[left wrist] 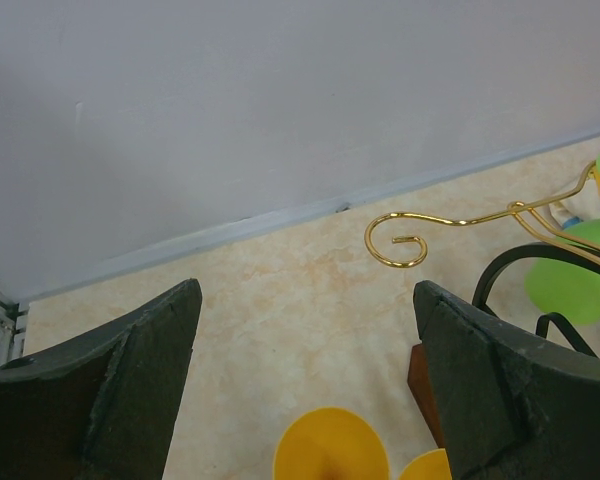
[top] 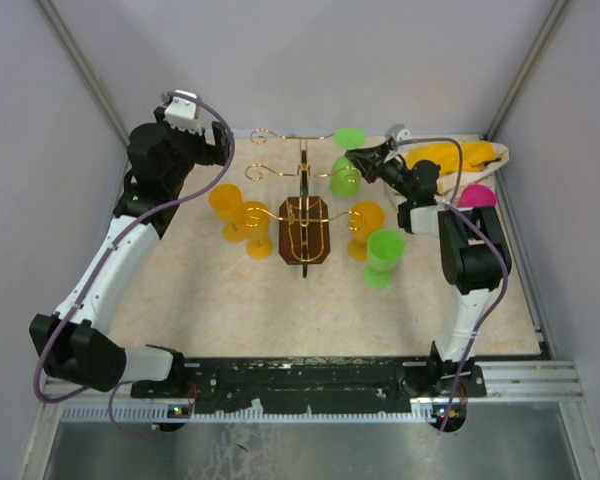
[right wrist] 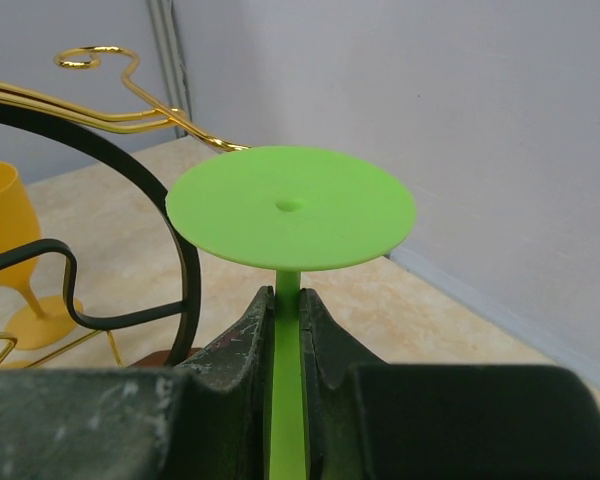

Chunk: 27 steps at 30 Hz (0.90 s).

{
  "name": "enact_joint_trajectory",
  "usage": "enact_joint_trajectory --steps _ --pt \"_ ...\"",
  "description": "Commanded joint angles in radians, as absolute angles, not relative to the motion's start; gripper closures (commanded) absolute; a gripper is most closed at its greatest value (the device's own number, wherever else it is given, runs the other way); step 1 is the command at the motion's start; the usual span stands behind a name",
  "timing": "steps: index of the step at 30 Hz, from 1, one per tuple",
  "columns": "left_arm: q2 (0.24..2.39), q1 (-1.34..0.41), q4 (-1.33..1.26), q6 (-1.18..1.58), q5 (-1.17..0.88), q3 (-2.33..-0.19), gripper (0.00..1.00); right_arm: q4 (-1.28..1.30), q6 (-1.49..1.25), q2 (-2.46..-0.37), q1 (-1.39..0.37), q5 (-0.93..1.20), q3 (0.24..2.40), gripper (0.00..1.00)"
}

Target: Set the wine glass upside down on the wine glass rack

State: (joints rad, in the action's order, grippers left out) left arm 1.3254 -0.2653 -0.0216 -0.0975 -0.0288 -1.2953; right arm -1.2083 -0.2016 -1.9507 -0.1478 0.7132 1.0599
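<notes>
A green wine glass [top: 345, 172] hangs upside down, its flat foot [right wrist: 291, 208] on top. My right gripper [top: 366, 160] is shut on its thin stem [right wrist: 288, 340], holding it right beside the wine glass rack's back right gold arms. The wine glass rack [top: 303, 228] has gold wire arms, a central post and a dark brown wooden base at the table's middle. One curled gold arm [left wrist: 400, 240] shows in the left wrist view. My left gripper [top: 216, 140] stands open at the back left, with nothing between its fingers [left wrist: 140, 370], above a yellow glass.
Three yellow glasses [top: 226, 206] [top: 256, 232] [top: 365, 226] stand around the rack's base. Another green glass [top: 383, 256] stands front right of it. A pink glass [top: 477, 196] and a yellow cloth [top: 458, 160] lie at the back right. Black wire curves [right wrist: 185, 260] stand near the held glass.
</notes>
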Motion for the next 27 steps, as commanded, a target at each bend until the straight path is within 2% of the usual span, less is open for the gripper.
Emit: enact_joint_trajectory --steps 1,5,7,13,17,20,27 --pt "1.299 -0.256 -0.052 -0.092 -0.044 -1.28 0.07 -1.257 -0.154 -1.905 -0.171 0.745 1.076 0.98" --pt "1.298 -0.256 -0.056 -0.087 -0.047 -1.276 0.07 -1.268 -0.143 -1.905 -0.185 0.739 1.079 0.96" --pt "1.296 -0.256 -0.057 -0.086 -0.047 -1.273 0.07 -1.283 -0.151 -1.902 -0.184 0.734 1.075 0.9" --pt "1.294 -0.256 -0.062 -0.086 -0.049 -1.269 0.07 -1.298 -0.134 -1.867 -0.184 0.69 1.032 0.52" --pt "1.295 -0.256 -0.07 -0.084 -0.044 -1.273 0.06 -1.301 -0.137 -1.843 -0.173 0.666 1.012 0.34" --pt "1.298 -0.256 -0.075 -0.081 -0.038 -1.276 0.04 -1.305 -0.141 -1.824 -0.159 0.632 0.991 0.3" --pt "1.307 -0.256 -0.06 -0.068 -0.04 -1.291 0.02 -1.268 -0.119 -1.77 -0.118 0.603 0.945 0.28"
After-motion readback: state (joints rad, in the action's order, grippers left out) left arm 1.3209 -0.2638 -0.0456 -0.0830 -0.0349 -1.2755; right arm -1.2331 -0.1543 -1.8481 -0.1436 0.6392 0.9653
